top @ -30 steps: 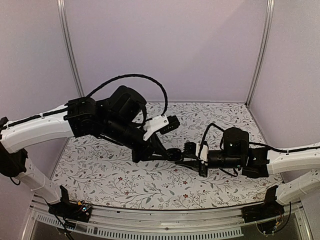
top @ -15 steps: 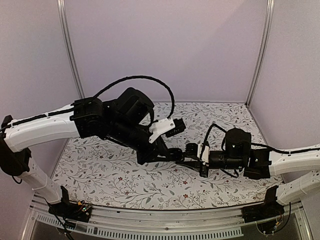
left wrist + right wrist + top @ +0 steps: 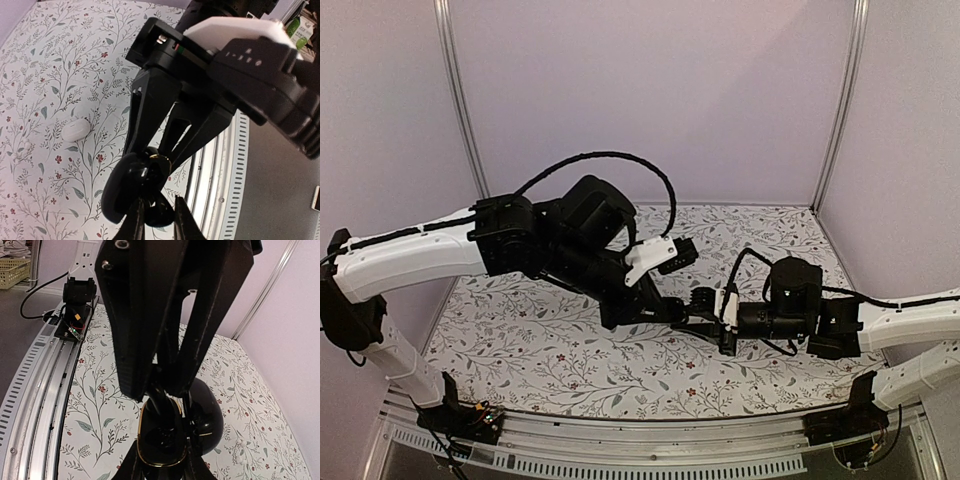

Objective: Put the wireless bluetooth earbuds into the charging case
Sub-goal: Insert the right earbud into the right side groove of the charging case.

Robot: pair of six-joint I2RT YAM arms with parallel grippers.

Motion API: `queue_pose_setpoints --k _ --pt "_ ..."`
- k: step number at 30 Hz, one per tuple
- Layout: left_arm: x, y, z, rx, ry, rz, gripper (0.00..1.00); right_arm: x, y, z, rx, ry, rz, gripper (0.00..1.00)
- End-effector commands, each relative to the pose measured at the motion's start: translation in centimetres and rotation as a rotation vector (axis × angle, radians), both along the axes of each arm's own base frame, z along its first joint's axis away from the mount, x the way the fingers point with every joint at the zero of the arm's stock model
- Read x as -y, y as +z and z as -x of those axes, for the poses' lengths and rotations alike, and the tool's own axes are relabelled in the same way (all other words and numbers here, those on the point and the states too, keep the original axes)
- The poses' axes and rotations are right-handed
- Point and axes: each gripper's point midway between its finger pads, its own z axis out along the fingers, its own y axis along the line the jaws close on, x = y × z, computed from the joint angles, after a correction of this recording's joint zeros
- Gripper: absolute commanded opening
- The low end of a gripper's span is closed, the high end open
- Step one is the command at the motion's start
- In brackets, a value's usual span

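My right gripper [image 3: 162, 462] is shut on the open black charging case [image 3: 160, 435], holding its gold-rimmed base above the floral table, with the lid [image 3: 207, 415] swung out to the right. From above, my left gripper's fingers [image 3: 145, 340] reach down into the base. In the left wrist view my left gripper [image 3: 159, 209] is shut on a small dark roundish earbud [image 3: 161, 216] right at the case [image 3: 125, 185]. The two grippers meet at mid-table, the left [image 3: 672, 311] against the right [image 3: 698, 312]. No other earbud shows.
A white oval pebble-shaped object [image 3: 76, 131] lies on the floral table [image 3: 520, 340], left of the case. A metal rail [image 3: 620, 440] runs along the near edge. Purple walls enclose the back and sides. A yellow basket [image 3: 17, 270] sits beyond the table.
My left arm has shifted a little to the right, closer to the right gripper and the case. Both grips are unchanged.
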Motion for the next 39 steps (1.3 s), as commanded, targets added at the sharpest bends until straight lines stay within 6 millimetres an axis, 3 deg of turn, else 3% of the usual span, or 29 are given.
queue_pose_setpoints --k 1,23,39 --pt "1.0 1.0 0.4 0.022 -0.023 0.033 0.06 -0.2 0.4 0.4 0.008 0.017 -0.022 0.0" --pt "2.0 1.1 0.3 0.02 -0.032 0.049 0.06 -0.5 0.2 0.8 -0.002 0.038 -0.017 0.0" --pt "1.4 0.0 0.7 0.0 -0.03 0.022 0.03 -0.4 0.5 0.9 0.001 0.038 -0.027 0.0"
